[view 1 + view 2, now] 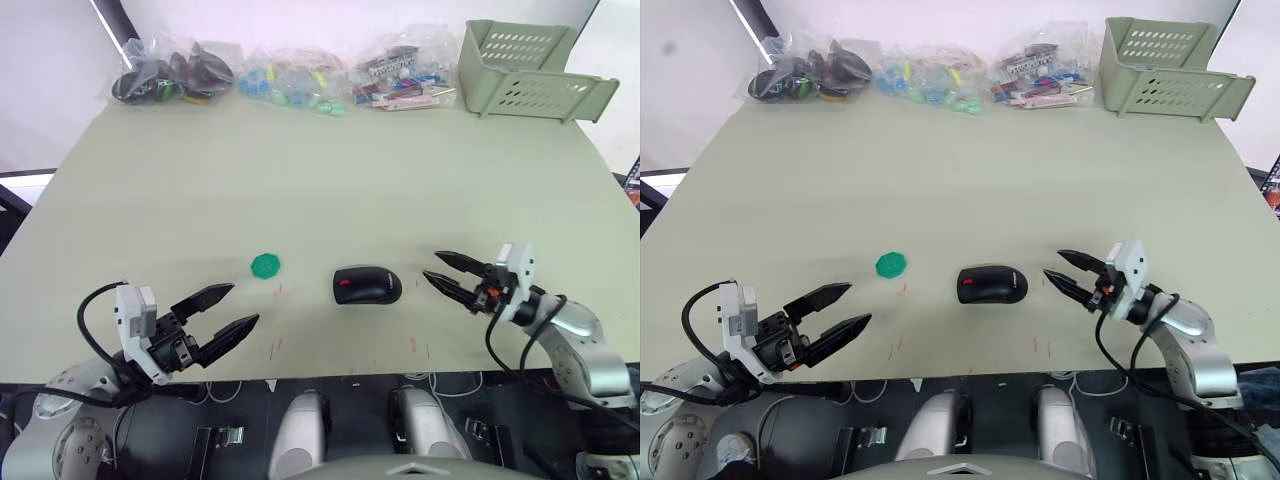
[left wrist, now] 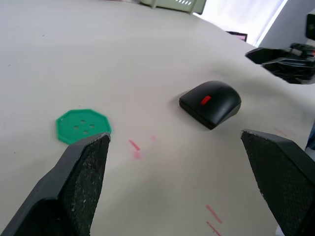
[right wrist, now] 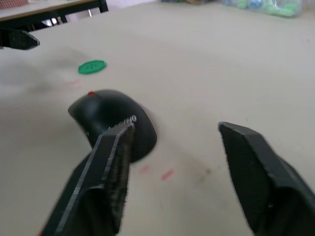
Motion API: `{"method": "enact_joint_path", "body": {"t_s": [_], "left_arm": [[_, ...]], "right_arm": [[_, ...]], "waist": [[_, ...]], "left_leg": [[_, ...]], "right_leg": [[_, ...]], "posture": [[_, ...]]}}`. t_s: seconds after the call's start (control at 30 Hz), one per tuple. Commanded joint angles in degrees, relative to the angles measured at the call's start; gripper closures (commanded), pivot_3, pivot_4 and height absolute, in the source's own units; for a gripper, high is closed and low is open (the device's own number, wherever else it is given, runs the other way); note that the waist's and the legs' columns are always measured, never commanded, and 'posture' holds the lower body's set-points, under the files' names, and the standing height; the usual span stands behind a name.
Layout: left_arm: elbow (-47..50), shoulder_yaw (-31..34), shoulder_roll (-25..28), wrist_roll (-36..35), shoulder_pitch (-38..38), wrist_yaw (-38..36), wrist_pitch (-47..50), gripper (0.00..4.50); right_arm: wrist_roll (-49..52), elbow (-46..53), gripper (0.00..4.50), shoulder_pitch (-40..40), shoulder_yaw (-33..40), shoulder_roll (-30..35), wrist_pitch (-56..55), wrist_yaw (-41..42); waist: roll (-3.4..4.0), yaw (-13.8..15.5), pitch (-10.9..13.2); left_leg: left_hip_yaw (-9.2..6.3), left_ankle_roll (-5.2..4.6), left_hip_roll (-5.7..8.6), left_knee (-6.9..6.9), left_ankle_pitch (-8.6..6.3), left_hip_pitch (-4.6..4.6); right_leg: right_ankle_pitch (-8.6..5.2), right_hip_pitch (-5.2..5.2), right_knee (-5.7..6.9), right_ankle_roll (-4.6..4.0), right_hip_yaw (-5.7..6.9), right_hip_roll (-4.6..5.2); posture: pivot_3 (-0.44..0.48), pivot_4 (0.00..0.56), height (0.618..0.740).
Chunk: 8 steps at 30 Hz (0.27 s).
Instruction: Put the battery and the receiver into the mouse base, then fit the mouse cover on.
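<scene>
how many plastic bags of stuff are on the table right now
3, in a row along the table's far edge: dark parts bag at left, colourful bag in the middle, third bag beside the green basket.

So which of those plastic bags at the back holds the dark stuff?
The bag of dark items at the robot's far left; the middle bag holds pale green and blue bits, the third bag mixed pink and grey ones.

The mouse [image 1: 367,286] looks like smooth black plastic with a soft sheen. The table [image 1: 330,190] is matt and pale. The green disc [image 1: 265,265] seems plastic. The finger pads [image 2: 91,167] are black and rough-grained. The bags [image 1: 290,75] are clear, crinkly plastic.
</scene>
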<state>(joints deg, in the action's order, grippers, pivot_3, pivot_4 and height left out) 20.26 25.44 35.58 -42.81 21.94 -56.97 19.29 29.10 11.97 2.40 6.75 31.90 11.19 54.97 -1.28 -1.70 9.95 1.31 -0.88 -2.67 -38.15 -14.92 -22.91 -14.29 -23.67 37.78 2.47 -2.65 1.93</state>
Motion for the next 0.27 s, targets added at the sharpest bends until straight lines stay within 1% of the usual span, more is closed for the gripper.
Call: {"method": "enact_joint_path", "body": {"t_s": [0.03,0.13,0.27], "left_arm": [[1.8,2.8,-1.5,1.7,4.5,2.9,-0.9,0.00],[1.3,3.5,-2.2,1.8,6.1,3.5,-1.1,0.00],[0.9,3.3,-2.2,2.9,6.3,5.1,-0.6,0.00]], "right_arm": [[1.6,3.0,0.09,8.7,10.9,6.1,-0.7,3.3],[2.3,3.7,0.09,13.1,13.9,6.9,-0.5,3.2],[2.5,4.2,0.09,15.3,14.5,6.0,-0.5,2.3]], "waist": [[-0.01,0.1,0.0],[-0.05,0.2,0.0],[-0.10,0.3,0.0]], "left_leg": [[0.01,0.00,0.00,0.00,0.00,0.02],[0.04,0.00,0.03,-0.04,0.00,0.02],[0.01,0.00,-0.05,-0.19,0.01,0.13]], "right_leg": [[-0.04,0.02,0.00,-0.06,-0.01,0.00],[-0.09,0.02,-0.02,0.00,-0.03,0.02],[-0.18,0.03,0.08,0.15,-0.06,-0.01]], "posture": [[0.000,0.150,0.740],[0.000,0.150,0.740],[0.000,0.150,0.740]]}}
